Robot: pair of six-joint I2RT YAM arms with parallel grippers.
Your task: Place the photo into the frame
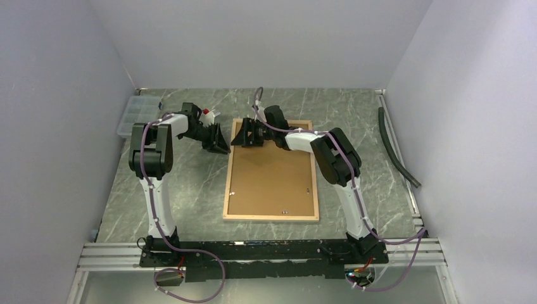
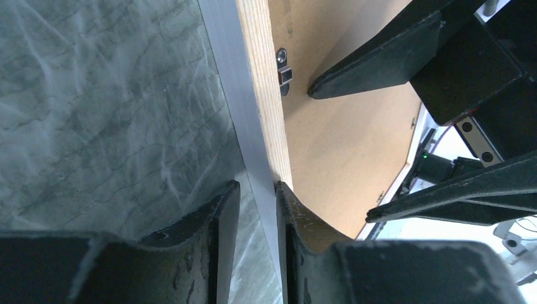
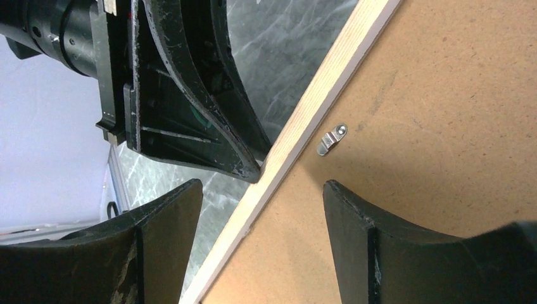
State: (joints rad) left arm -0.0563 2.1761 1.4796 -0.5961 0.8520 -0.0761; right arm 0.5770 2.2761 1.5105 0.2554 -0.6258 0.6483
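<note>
Your left arm (image 1: 152, 155) stood bent at the elbow with its wrist tipped down. The left claw (image 2: 256, 190) was narrow at the outer edge of the frame (image 2: 266, 82) rim. Your right arm (image 1: 335, 155) was bent the same way. The right claw (image 3: 263, 190) was spread wide and faced the left claw tip to tip, with one left finger just ahead of its gap, close but apart.

The frame (image 1: 271, 218) lies back-up on the bench (image 1: 183, 190), so its pane is hidden under the brown backing panel (image 1: 272, 180). The small red-and-white thing (image 1: 206, 112) behind the left arm (image 1: 152, 145) is too small to name, and whether the left tool (image 2: 255, 190) truly pinches the rim seems unclear
</note>
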